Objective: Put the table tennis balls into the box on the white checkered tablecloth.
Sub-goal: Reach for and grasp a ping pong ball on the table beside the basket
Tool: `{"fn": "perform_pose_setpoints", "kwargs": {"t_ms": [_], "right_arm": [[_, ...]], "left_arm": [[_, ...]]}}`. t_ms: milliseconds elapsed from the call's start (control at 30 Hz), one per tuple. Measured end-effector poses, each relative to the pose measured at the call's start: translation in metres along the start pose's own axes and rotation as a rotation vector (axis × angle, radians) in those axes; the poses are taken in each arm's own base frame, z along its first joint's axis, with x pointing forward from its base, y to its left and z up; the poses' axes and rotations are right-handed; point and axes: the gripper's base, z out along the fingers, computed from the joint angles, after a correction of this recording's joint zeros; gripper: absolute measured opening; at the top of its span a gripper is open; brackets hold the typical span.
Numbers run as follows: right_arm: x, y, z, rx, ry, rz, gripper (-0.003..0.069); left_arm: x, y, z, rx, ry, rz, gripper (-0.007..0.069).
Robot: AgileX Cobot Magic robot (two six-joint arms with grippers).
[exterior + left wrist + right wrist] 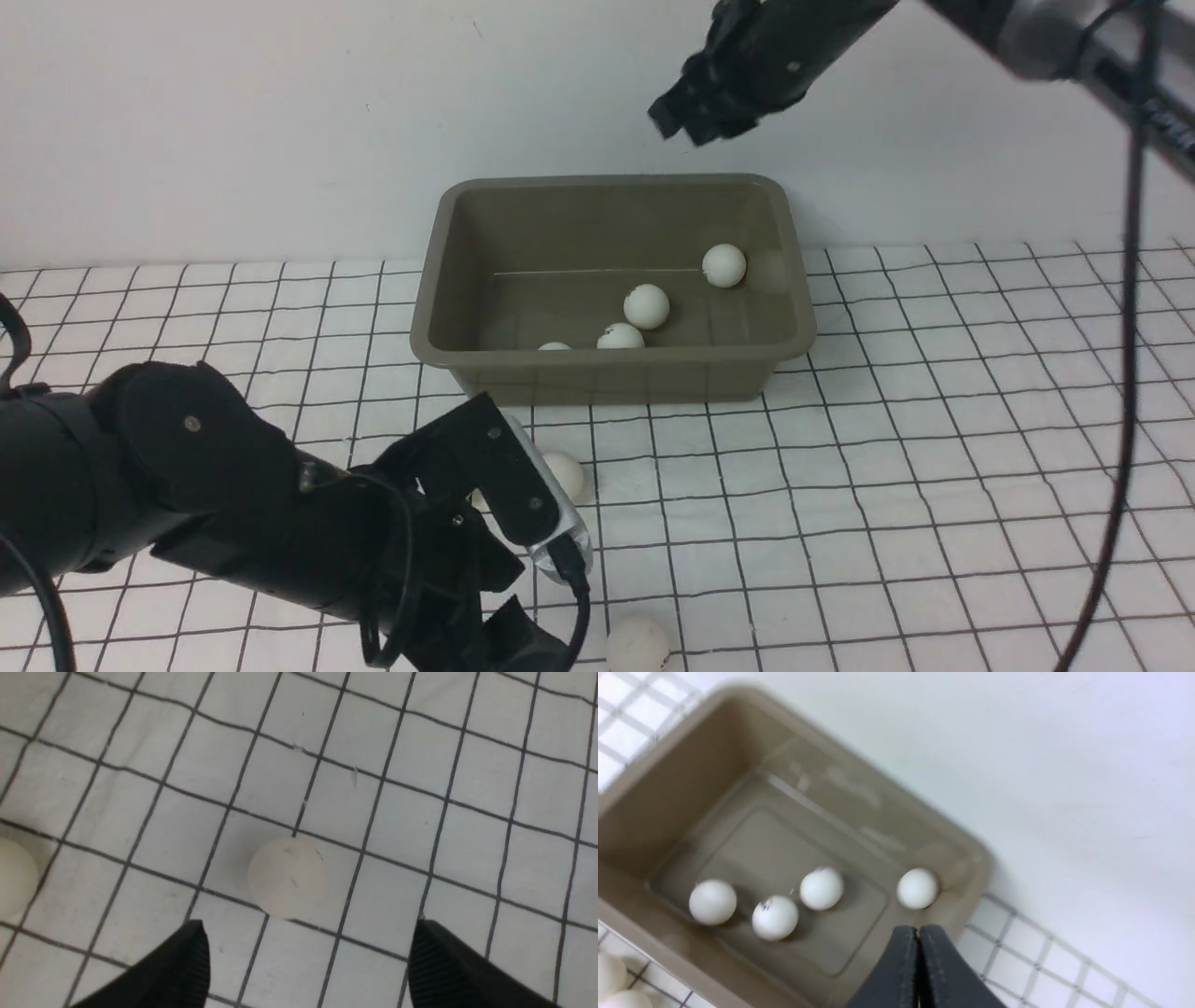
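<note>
Tablecloth: the white checkered tablecloth (934,485) is spread, slightly wrinkled, over the surface up to a plain white wall (233,121).
Box: the box (611,378) is set open side up on the cloth at the far middle, close to the wall.
Left arm: the left arm (187,495) is stretched low over the near left of the cloth. Its tip is seen near the lower edge of the front view.
Right end effector: the right end effector (684,119) is held high above the box's far right corner. In the right wrist view its fingers (901,970) are seen pressed together with nothing between them.
Left end effector: the left end effector (309,935) is shown by the front view and the left wrist view, spread wide and empty.
Balls in box: four table tennis balls (647,306) are gathered on the box floor, well below the right end effector. All four are shown whole in the right wrist view; in the front view two are partly hidden by the near rim.
Ball at left end effector: one loose ball (287,877) is found on the cloth just ahead of the gap between the spread fingers, touched by neither.
Other loose balls: a second ball (14,877) is cut by the edge of the left wrist view. In the front view one ball (565,474) is half hidden behind the left wrist and another (639,644) lies at the lower edge.
</note>
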Motion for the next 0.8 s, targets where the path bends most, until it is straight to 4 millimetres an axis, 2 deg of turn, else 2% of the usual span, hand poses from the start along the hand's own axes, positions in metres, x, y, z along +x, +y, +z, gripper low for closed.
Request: {"fn": "perform_pose_setpoints", "kwargs": {"t_ms": [33,100,233,300,433,667,700,800], "right_arm": [[-0.001,-0.004,-0.013,0.011,-0.019,0.004,-0.0012],[-0.002,-0.011,-0.054,0.038,-0.08,0.014,-0.0015],[0.008,-0.014,-0.119,0.066,-0.153,0.009,-0.0016],[0.015,-0.013,-0.138,0.069,-0.165,0.005,-0.0016],[0.033,-0.01,-0.17,0.079,-0.176,0.002,-0.0016],[0.074,-0.003,-0.212,0.084,-0.176,0.001,-0.0016],[0.082,-0.001,-0.223,0.087,-0.189,0.001,-0.0016],[0.098,0.003,-0.234,0.088,-0.189,0.001,-0.0016]], "left_arm": [[-0.001,0.0,0.0,-0.005,-0.011,0.001,0.0513],[-0.004,0.0,0.003,-0.023,-0.028,-0.001,0.0513],[0.0,0.005,0.019,-0.013,-0.008,-0.033,0.0513],[0.004,0.006,0.032,0.005,0.01,-0.032,0.0513],[0.005,0.005,0.045,0.028,-0.001,-0.035,0.0513],[0.008,0.009,0.058,0.014,0.003,-0.041,0.0513],[0.01,0.01,0.06,0.012,0.01,-0.04,0.0513],[0.012,0.011,0.064,0.015,0.022,-0.038,0.0513]]}}
